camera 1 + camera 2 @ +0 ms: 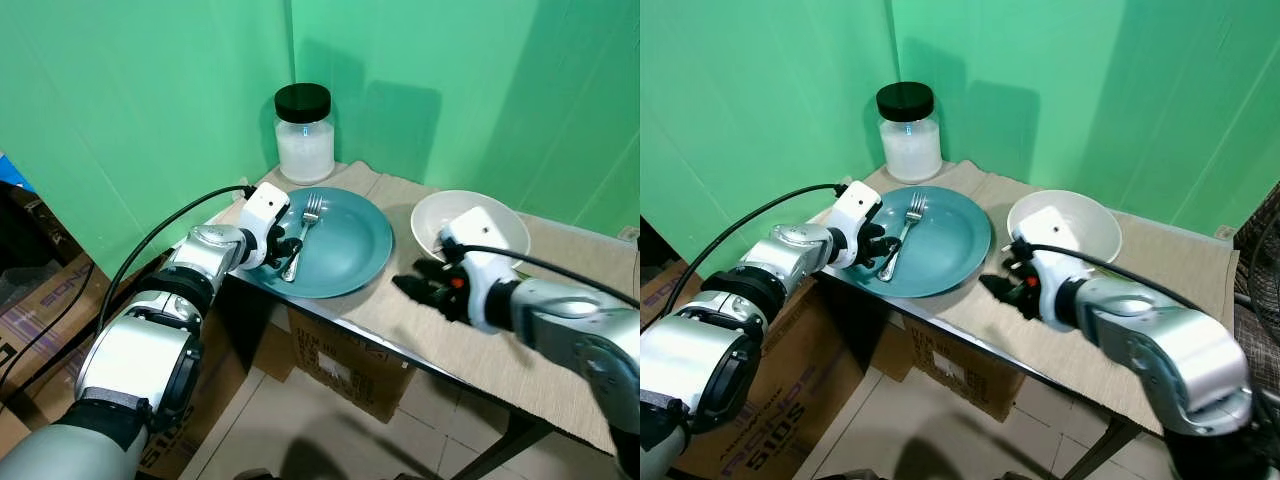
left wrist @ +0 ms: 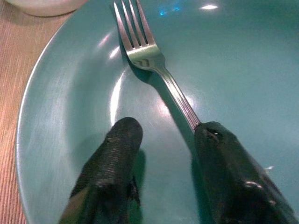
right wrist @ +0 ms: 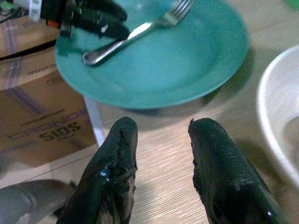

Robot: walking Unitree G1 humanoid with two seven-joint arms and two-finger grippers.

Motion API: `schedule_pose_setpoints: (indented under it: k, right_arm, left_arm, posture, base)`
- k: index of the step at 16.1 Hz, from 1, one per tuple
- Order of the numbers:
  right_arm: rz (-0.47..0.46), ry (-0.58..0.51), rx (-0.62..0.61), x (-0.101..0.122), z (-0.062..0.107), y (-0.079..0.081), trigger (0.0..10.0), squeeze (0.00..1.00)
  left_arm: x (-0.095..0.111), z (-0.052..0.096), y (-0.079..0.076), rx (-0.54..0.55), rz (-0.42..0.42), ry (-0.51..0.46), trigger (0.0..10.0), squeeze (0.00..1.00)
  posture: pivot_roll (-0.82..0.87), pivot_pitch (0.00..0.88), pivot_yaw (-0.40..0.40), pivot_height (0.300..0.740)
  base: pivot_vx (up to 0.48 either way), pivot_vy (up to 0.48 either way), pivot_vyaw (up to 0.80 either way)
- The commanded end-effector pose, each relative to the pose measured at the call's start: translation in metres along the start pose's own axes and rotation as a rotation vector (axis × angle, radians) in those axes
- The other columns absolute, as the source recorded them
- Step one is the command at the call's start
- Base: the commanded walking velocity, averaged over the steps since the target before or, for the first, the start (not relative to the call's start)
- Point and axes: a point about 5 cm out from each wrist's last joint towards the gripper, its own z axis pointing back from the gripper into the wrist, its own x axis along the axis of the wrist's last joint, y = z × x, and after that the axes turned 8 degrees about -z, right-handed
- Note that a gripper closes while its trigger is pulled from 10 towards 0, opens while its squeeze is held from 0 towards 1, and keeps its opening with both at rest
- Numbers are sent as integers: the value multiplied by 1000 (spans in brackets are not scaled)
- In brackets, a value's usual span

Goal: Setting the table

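So far the fork (image 1: 303, 235) lies on the teal plate (image 1: 350, 250), left claw (image 2: 163, 140) apart with one finger over its handle; right claw (image 3: 161, 140) apart, empty, near the white bowl (image 1: 490, 222); fork not yet placed

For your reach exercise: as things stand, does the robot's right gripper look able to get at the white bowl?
Probably yes. The right gripper hovers with open fingers over the beige mat just in front of the white bowl, and nothing stands between them.

Table (image 1: 520, 400) under beige runner (image 1: 470, 345); on runner: teal plate (image 1: 350, 250), white bowl (image 1: 490, 225), black-lidded jar (image 1: 304, 132).
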Motion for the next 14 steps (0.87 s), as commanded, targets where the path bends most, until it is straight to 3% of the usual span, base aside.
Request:
schedule_pose_setpoints:
  k: [1, 7, 14]
  right_arm:
    - [-12, -3, 25, 5, -4, 3, 10000, 0]
    - [-63, 11, 53, 7, -25, 11, 10000, 0]
    - [-100, 35, 46, 5, -32, 10, 10000, 0]
  left_arm:
    - [-2, 2, 2, -18, 10, 25, 0, 0]
    - [-6, 3, 1, -53, 28, 50, 0, 0]
    - [-5, 7, 7, -50, 28, 46, 0, 0]
  posture:
    - [-131, 0, 60, 740]
    - [-122, 0, 69, 740]
    - [-115, 0, 69, 740]
  base:
    - [0, 0, 0]
    - [0, 0, 0]
    - [0, 0, 0]
